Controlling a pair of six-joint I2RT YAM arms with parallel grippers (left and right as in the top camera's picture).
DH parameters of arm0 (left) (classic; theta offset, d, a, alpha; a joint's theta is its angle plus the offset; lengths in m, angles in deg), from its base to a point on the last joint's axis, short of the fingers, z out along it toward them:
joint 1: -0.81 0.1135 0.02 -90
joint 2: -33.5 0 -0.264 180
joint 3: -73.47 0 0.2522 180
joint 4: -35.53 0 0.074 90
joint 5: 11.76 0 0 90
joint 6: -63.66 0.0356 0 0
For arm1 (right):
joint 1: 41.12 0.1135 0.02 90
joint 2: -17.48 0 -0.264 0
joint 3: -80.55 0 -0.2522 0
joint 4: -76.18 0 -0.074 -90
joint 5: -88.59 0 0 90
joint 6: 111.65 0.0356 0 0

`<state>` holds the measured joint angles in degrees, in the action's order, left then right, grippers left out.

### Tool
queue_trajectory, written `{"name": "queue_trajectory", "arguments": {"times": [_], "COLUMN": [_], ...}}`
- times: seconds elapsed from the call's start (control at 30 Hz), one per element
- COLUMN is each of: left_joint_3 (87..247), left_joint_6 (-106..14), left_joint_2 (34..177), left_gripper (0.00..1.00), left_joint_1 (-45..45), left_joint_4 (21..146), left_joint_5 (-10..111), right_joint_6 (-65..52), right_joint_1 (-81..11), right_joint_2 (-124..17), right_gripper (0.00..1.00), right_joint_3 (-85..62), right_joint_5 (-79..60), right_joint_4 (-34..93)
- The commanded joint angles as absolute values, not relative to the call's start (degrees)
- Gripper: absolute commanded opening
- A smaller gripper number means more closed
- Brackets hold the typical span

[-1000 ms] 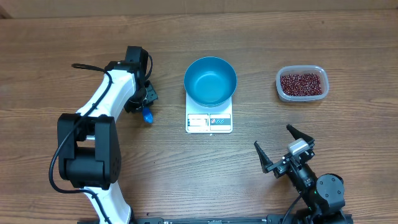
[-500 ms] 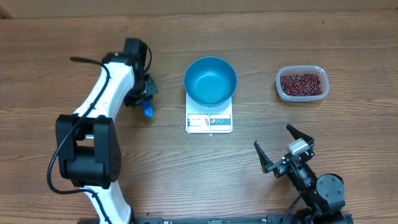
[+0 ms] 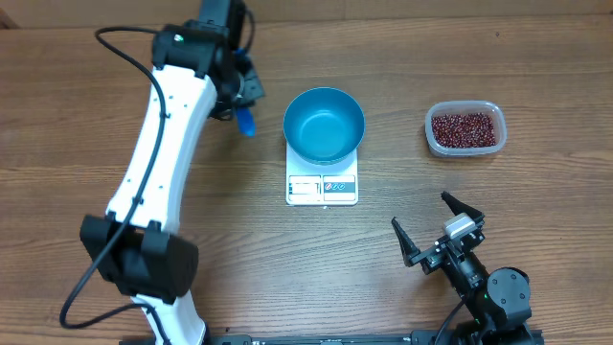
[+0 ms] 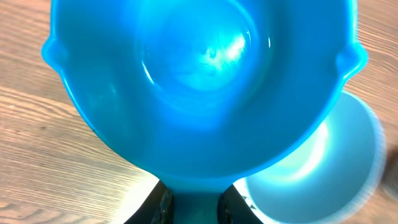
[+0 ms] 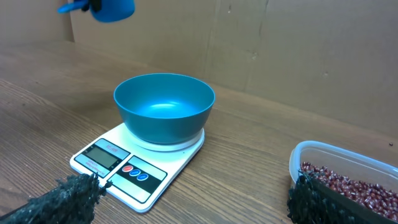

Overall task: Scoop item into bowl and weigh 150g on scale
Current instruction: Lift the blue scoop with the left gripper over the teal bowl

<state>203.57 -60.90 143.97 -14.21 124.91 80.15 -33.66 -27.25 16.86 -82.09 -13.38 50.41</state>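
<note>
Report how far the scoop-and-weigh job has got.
Done: the bowl sits on the scale, empty. In hand: the left gripper holds the blue scoop, also empty, in the air to the left of the bowl. Left: all the scooping and weighing, as the beans all lie in the clear tub. The right gripper is open, holding nothing.

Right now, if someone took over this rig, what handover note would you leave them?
Left gripper shut on the scoop handle; scoop empty, in the air left of the bowl.
Right gripper open, empty, parked front right.
The bowl sits empty on the scale; beans in the clear tub to its right.
Done: scoop picked up. Left: scoop beans into the bowl to the target weight.
</note>
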Motion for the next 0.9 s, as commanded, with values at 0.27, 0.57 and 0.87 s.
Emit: {"name": "queue_trajectory", "arguments": {"times": [0.27,0.57,0.87], "left_joint_3": [204.33,203.81,203.0], "left_joint_6": [-73.03,-96.38,-101.19], "left_joint_2": [140.08,140.17,141.5], "left_gripper": [0.04,0.04,0.04], "left_joint_1": [-25.4,-33.64,-37.71], "left_joint_4": [127.29,128.64,128.08], "left_joint_5": [78.12,81.94,85.37], "right_joint_6": [17.61,51.62,46.86], "right_joint_1": [-27.32,-27.32,-27.27], "right_joint_2": [17.32,17.32,17.3], "right_gripper": [1.0,1.0,1.0], "right_joint_3": [-82.02,-82.02,-81.91], "right_joint_5": [-27.08,-27.65,-28.13], "right_joint_4": [54.61,55.39,61.95]}}
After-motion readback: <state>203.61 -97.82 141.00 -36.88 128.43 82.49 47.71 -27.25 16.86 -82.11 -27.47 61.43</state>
